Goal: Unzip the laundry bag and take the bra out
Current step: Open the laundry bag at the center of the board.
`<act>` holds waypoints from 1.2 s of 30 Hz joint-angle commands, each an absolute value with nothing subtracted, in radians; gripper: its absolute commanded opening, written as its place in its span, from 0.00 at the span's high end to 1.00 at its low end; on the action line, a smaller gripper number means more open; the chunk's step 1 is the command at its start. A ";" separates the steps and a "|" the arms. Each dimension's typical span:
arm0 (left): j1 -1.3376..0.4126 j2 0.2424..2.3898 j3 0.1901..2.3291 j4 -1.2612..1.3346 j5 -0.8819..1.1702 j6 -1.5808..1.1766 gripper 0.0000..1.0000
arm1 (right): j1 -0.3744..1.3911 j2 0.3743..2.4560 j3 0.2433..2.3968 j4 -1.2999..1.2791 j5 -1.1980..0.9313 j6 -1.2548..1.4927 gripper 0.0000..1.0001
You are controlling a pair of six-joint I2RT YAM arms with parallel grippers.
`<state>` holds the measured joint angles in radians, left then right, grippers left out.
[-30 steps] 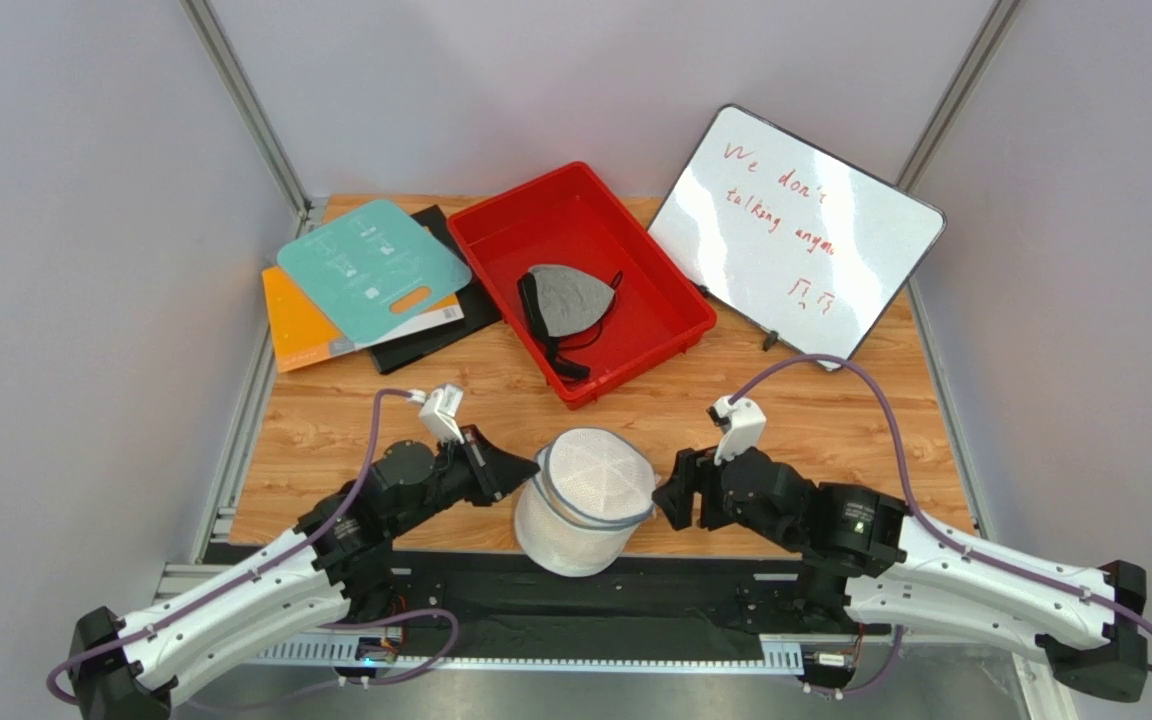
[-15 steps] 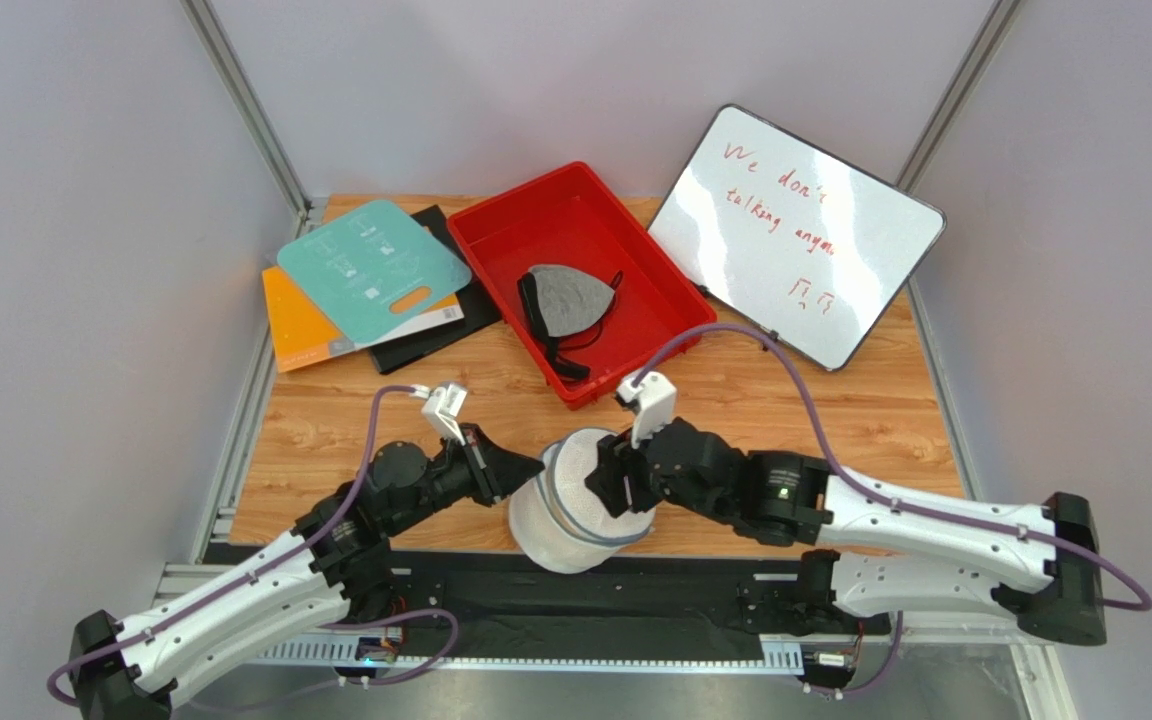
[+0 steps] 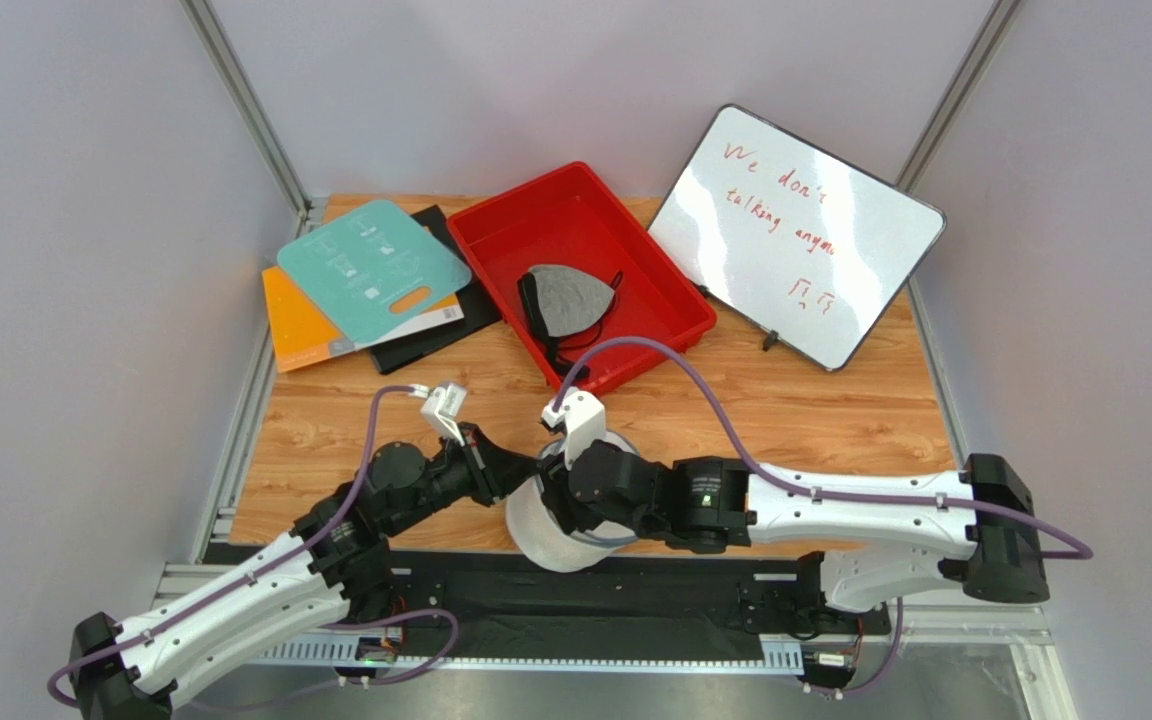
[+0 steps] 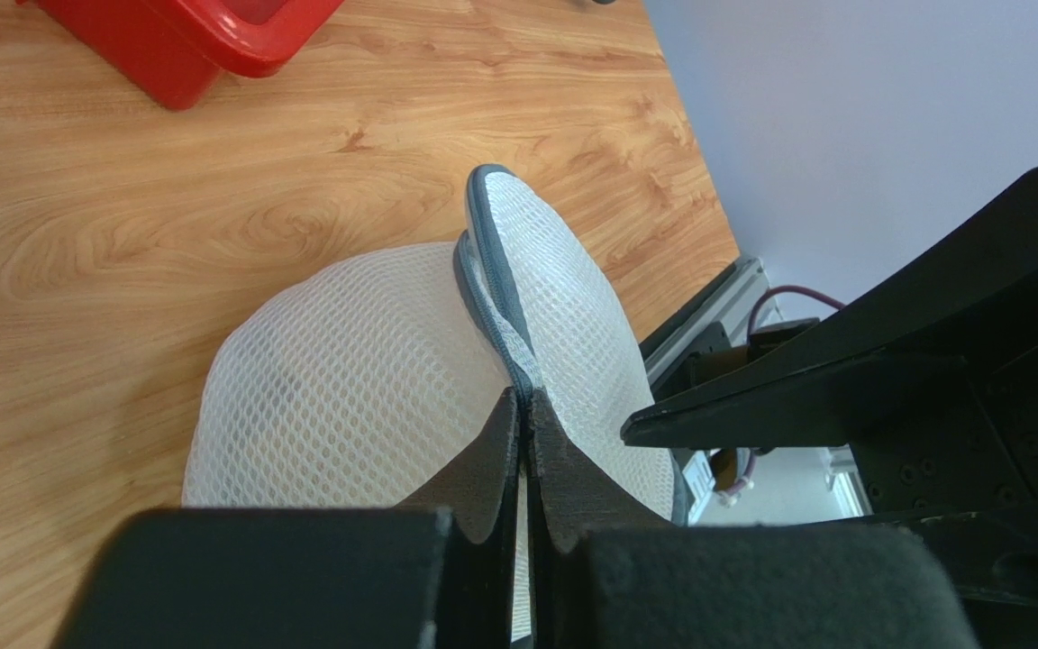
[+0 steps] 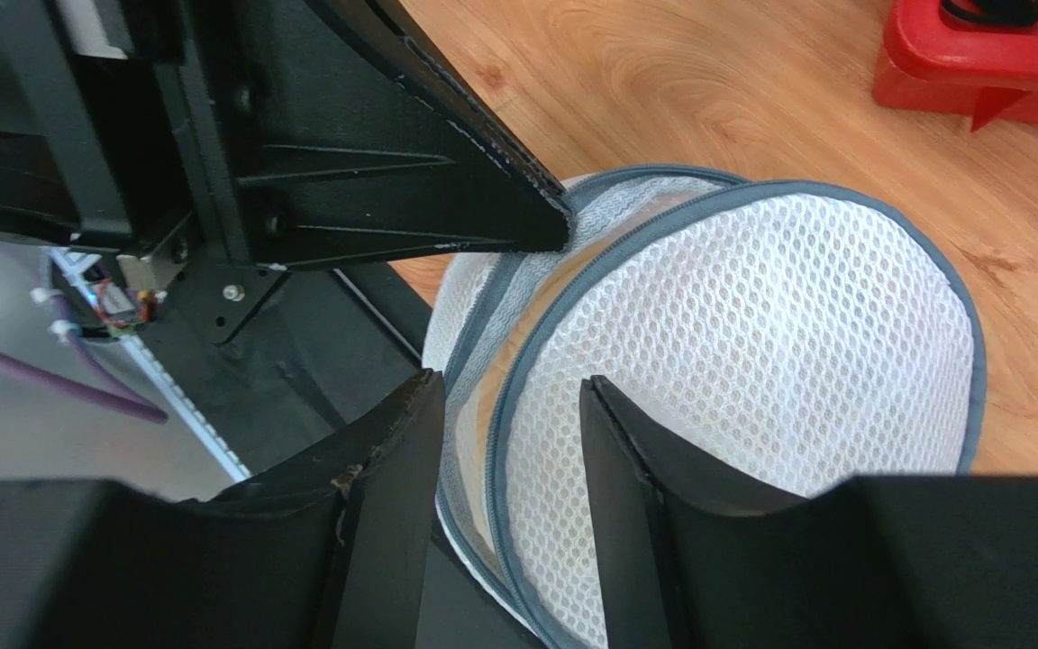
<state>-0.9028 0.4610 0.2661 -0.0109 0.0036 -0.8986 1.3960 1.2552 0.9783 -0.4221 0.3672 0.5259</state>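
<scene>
Laundry bag (image 4: pixel 349 386) sits at the near edge of the surface (image 3: pixel 778 405), and we reckon it's light, floppy mesh, so the stiffer zipper band (image 4: pixel 484 217) is the spot to hold: left hand (image 4: pixel 525 406) clenched on it, right hand (image 5: pixel 511 392) released, just straddling it.

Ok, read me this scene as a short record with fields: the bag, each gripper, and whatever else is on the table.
laundry bag: white mesh dome at the near edge of the table
left gripper: shut, pinching the bag's grey zipper band
right gripper: jaws apart, straddling the zipper band
bag contents: cannot tell through the mesh
red tray: far middle, holds a grey face mask with black loops
whiteboard: propped at far right
teal board: far left
</scene>
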 commanded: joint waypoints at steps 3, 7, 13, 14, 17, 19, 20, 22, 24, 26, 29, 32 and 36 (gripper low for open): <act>-0.902 0.453 0.267 0.032 0.023 -0.871 1.00 | 1.440 1.327 1.094 -0.514 0.537 0.557 0.56; -0.902 0.454 0.267 0.031 0.025 -0.868 1.00 | 1.442 1.330 1.089 -0.508 0.538 0.569 0.59; -0.902 0.453 0.268 0.028 0.028 -0.867 1.00 | 1.442 1.319 1.075 -0.512 0.560 0.600 0.61; -0.902 0.454 0.267 0.028 0.028 -0.865 1.00 | 1.440 1.319 1.074 -0.512 0.558 0.597 0.61; -0.902 0.454 0.270 0.028 0.029 -0.862 1.00 | 1.442 1.330 1.077 -0.511 0.546 0.592 0.62; -0.902 0.454 0.272 0.025 0.029 -0.862 1.00 | 1.442 1.339 1.077 -0.508 0.532 0.591 0.62; -0.902 0.453 0.273 0.023 0.028 -0.862 1.00 | 1.442 1.341 1.077 -0.502 0.517 0.588 0.63; -0.902 0.453 0.273 0.021 0.026 -0.861 1.00 | 1.442 1.344 1.075 -0.500 0.508 0.588 0.63; -0.903 0.454 0.273 0.021 0.025 -0.861 1.00 | 1.443 1.350 1.077 -0.505 0.503 0.586 0.64; -0.903 0.456 0.273 0.021 0.023 -0.858 1.00 | 1.448 1.353 1.078 -0.506 0.505 0.574 0.65; -0.902 0.460 0.276 0.020 0.021 -0.856 1.00 | 1.457 1.359 1.091 -0.518 0.511 0.571 0.66; -0.902 0.462 0.279 0.018 0.021 -0.853 1.00 | 1.466 1.371 1.107 -0.543 0.520 0.572 0.67; -0.902 0.463 0.282 0.015 0.021 -0.850 1.00 | 1.488 1.399 1.127 -0.566 0.529 0.575 0.66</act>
<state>-0.9028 0.4641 0.2661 -0.0177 0.0185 -0.8719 1.4651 1.3781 1.0695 -0.5484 0.4999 0.5755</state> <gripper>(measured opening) 0.006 0.338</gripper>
